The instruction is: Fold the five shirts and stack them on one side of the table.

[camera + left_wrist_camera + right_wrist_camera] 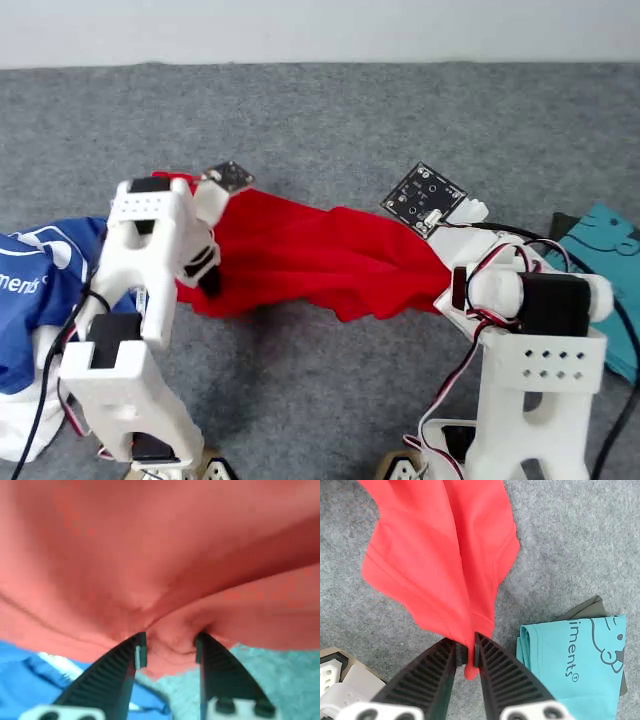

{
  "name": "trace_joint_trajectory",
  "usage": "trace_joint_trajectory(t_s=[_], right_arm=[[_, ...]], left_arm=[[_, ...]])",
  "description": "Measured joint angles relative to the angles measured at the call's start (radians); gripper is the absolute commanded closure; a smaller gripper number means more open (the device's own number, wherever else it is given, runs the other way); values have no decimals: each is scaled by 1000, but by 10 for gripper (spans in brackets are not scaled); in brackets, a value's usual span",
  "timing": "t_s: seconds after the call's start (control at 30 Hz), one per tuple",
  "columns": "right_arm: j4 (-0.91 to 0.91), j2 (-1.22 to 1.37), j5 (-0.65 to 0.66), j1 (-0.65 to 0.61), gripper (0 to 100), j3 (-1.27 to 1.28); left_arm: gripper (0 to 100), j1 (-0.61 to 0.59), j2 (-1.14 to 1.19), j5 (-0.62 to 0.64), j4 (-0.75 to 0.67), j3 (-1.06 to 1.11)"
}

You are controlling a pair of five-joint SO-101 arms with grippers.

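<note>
A red shirt reaches between the two arms over the grey table. My left gripper is part open around a bunched fold of the red shirt at its left end, by the black finger in the high view. My right gripper is shut on a thin edge of the red shirt at its right end, where the cloth narrows toward the right arm. A blue shirt lies under the left arm and shows as blue cloth below the left fingers.
A folded teal shirt lies on a dark grey one at the right edge, also seen as the teal shirt beside the right gripper. White cloth lies at the front left. Bare grey carpet lies between the arms.
</note>
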Motion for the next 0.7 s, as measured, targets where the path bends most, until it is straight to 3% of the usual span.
trace_joint_trajectory(t_s=[0.37,0.6,0.7], right_arm=[[-25,0,-49,6,987,11],[-58,0,-58,6,987,97],[-58,0,-58,6,987,101]], left_arm=[[866,58,-143,15,281,-137],[864,173,-252,20,298,20],[816,198,-253,18,258,133]])
